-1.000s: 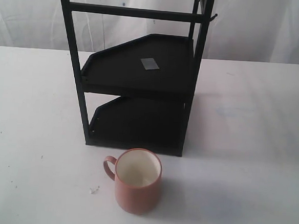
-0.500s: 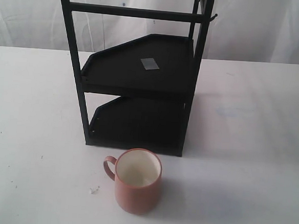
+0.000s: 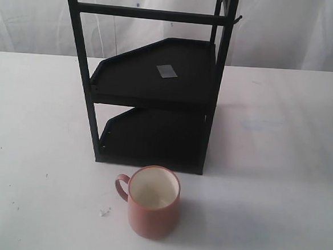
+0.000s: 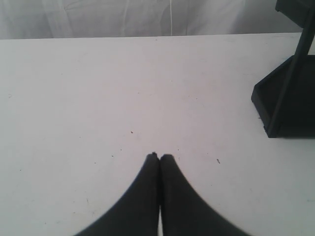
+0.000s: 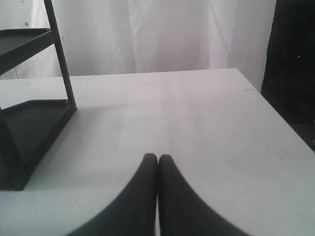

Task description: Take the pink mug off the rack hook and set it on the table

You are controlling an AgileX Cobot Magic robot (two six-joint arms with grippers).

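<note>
The pink mug (image 3: 153,203) stands upright on the white table (image 3: 278,167), just in front of the black rack (image 3: 157,90), its handle pointing left. The rack hook (image 3: 237,18) sticks out bare from the right upright post near the top. Neither gripper shows in the exterior view. In the left wrist view my left gripper (image 4: 159,156) is shut and empty above bare table, with the rack's lower corner (image 4: 285,103) off to one side. My right gripper (image 5: 158,157) is also shut and empty, with the rack (image 5: 34,123) beside it. The mug is out of both wrist views.
A small white scrap (image 3: 104,212) lies on the table left of the mug. The table's right edge (image 5: 280,113) drops off to a dark area in the right wrist view. White curtains hang behind the table.
</note>
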